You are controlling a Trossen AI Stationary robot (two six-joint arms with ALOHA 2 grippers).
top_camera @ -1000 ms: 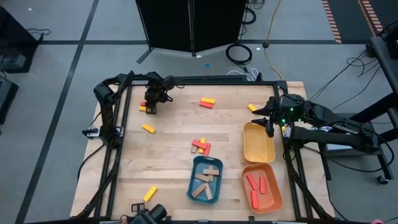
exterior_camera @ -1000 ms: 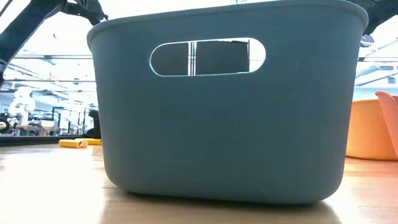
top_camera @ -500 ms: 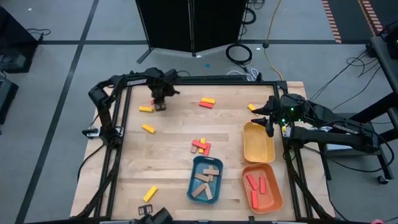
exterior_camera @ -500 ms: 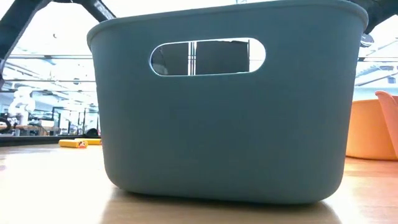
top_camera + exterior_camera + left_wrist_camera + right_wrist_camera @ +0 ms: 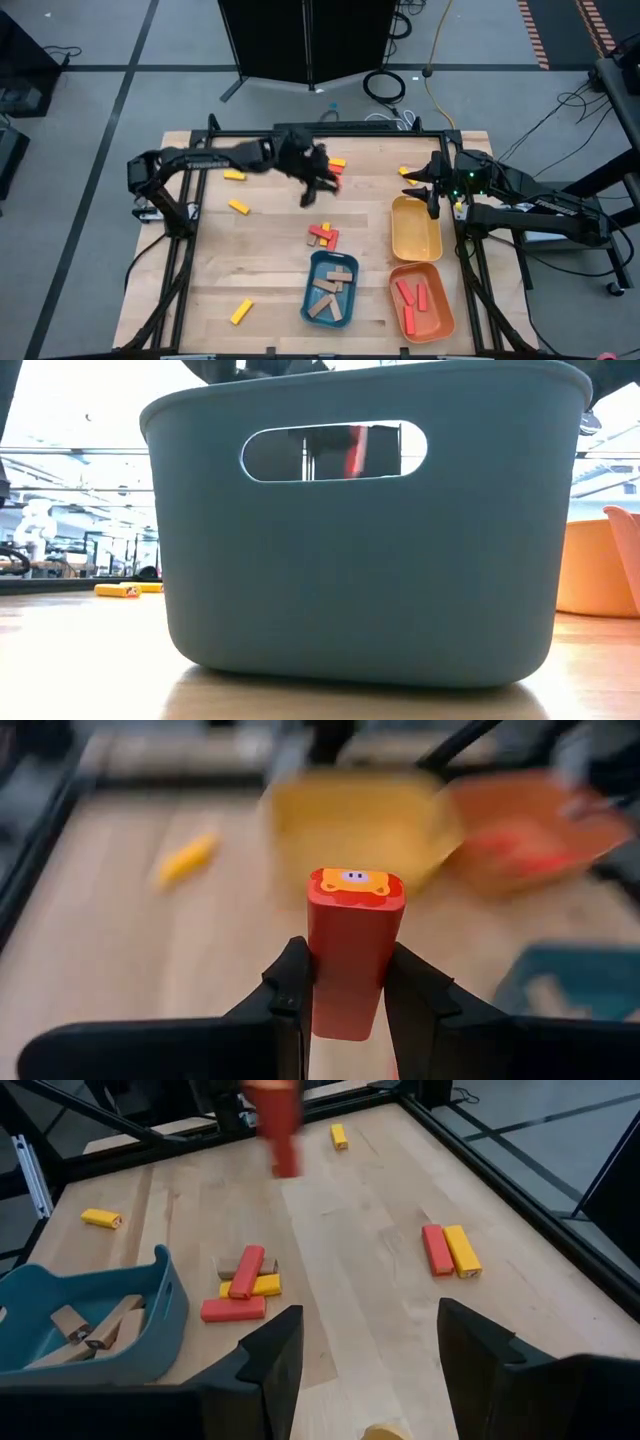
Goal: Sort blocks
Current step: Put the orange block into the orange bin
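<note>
The table (image 5: 270,260) holds three trays toward four and five o'clock: blue (image 5: 331,288), yellow (image 5: 416,229) and orange (image 5: 421,301), the orange one already holding red blocks. The left gripper (image 5: 347,982), above the table's middle toward twelve o'clock, pinches a red block (image 5: 352,951) upright by its lower end; that low hold could let it tip or slip out mid-carry. The right gripper (image 5: 367,1342) waits partly open near the yellow tray at three o'clock, close to the path, so the arms might clash.
</note>
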